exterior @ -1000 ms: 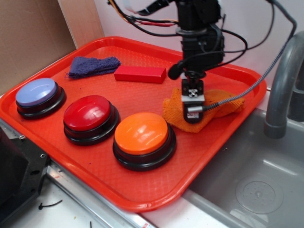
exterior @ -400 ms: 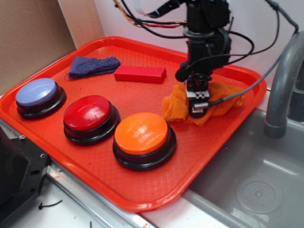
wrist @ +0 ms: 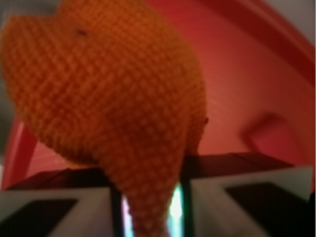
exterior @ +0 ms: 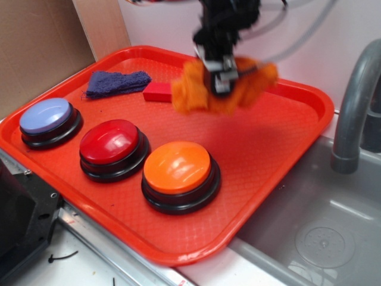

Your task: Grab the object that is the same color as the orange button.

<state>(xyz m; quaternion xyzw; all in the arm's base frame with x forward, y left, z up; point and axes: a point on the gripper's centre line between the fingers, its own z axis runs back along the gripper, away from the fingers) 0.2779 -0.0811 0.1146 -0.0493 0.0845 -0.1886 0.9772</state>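
The orange knitted cloth (exterior: 193, 90) hangs in the air above the back of the red tray (exterior: 280, 149), blurred by motion. My gripper (exterior: 221, 76) is shut on it near its middle. In the wrist view the cloth (wrist: 113, 98) fills most of the frame and narrows down between my two fingers, pinched there. The round glossy orange button (exterior: 177, 168) on its black base sits on the tray's front part, well below and in front of the cloth.
A red dome button (exterior: 111, 142) and a pale blue one (exterior: 46, 115) sit left of the orange one. A dark blue cloth (exterior: 116, 81) and a red block (exterior: 157, 91) lie at the tray's back. A grey sink (exterior: 324, 229) and faucet (exterior: 352, 113) stand to the right.
The gripper closed on the orange cloth on the tray, then rose and moved left toward the back, carrying the cloth clear of the tray surface.
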